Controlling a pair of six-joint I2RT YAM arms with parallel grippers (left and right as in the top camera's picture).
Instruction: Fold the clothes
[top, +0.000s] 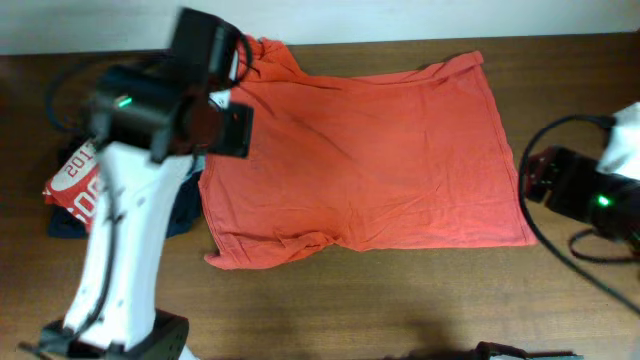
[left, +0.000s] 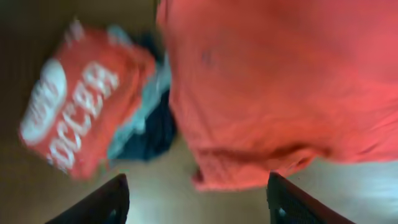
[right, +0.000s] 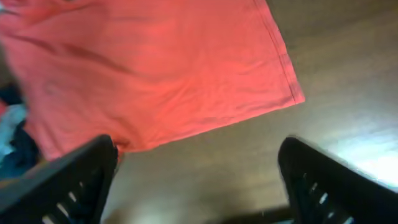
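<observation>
In the left wrist view, the left tool (left: 199, 205) is hanging above the brown wooden worktop (left: 161, 186) with its two dark fingers (left: 112, 202) standing wide apart and nothing between them. In the right wrist view, the right tool (right: 199, 193) is likewise spreading its black fingers (right: 68, 183) wide over bare wood, gripping nothing.

Just beyond the left tool, a folded red shirt (left: 81, 118) is lying on the worktop. It is showing blurred white block capitals that read "OCCER" beside a white oval patch whose lettering cannot be made out. Crumpled grey and navy garments (left: 149, 130) are lying under it and poking out towards the task garment.

Farther on, the large orange-red short-sleeved T-shirt (top: 370, 150) is lying spread flat across the middle of the worktop. Its plain side is facing up, with soft creases running across it. Its sleeves are pointing out at the left end, where the left arm is covering part of it. Its straight stitched hem is lying at the right end, near the right arm.
</observation>
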